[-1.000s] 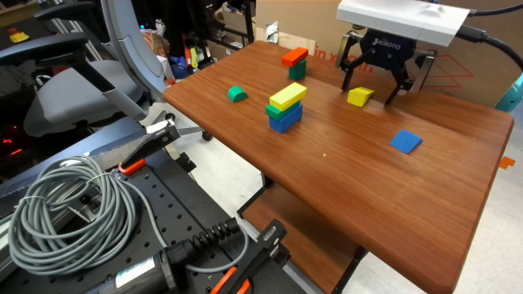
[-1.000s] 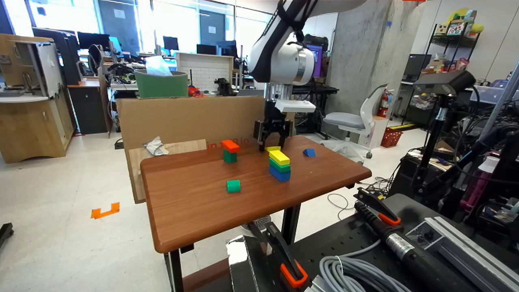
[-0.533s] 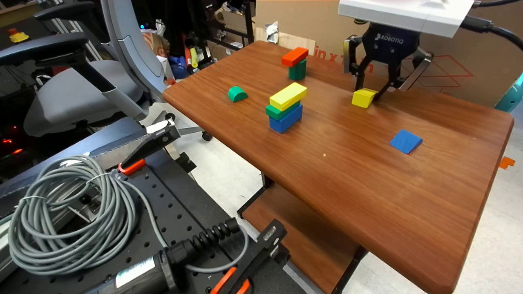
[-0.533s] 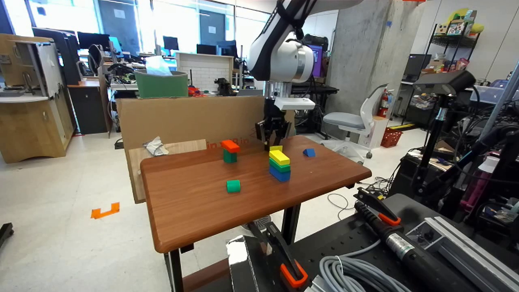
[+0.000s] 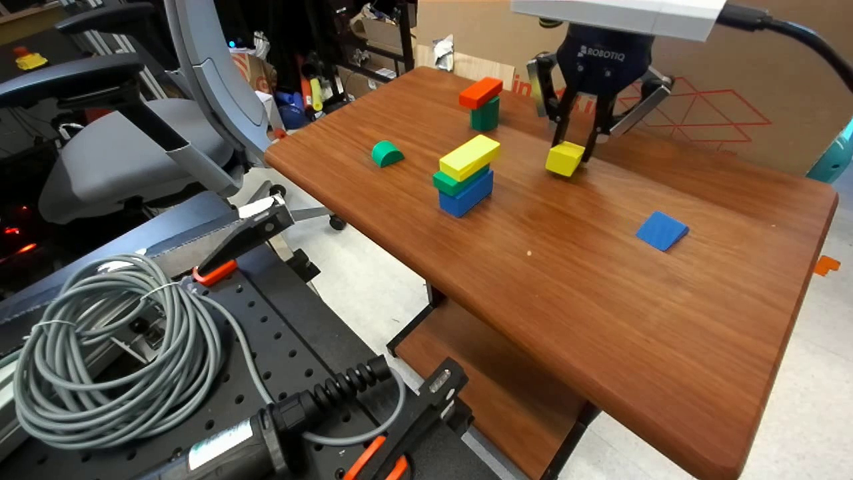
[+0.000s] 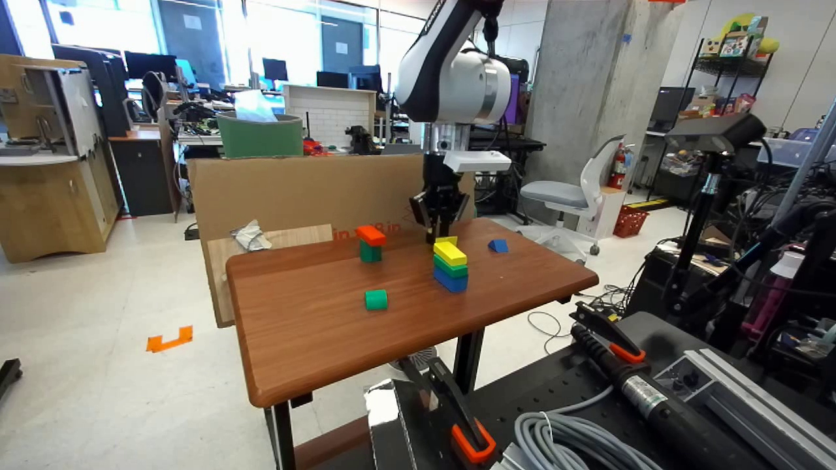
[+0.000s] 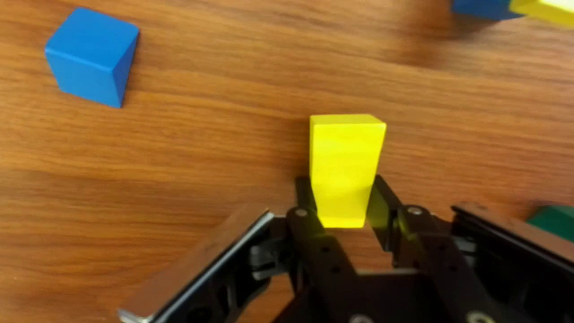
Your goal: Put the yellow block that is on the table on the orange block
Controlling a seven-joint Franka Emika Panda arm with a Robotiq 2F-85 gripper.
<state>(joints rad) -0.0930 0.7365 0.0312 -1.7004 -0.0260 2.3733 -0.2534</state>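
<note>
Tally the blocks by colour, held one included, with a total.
Yellow: 2, small yellow block and long yellow bar
Green: 3, half-round green block, flat green block and dark green block
Blue: 2, blue wedge and lower blue block
Orange: 1, orange block
Total: 8

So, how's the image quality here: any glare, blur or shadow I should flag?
In an exterior view, the windows are blown out nearly to white; in the wrist view, the table is softly shadowed beside the blue block at the top edge, and the green block at the right edge looks blurred.
</note>
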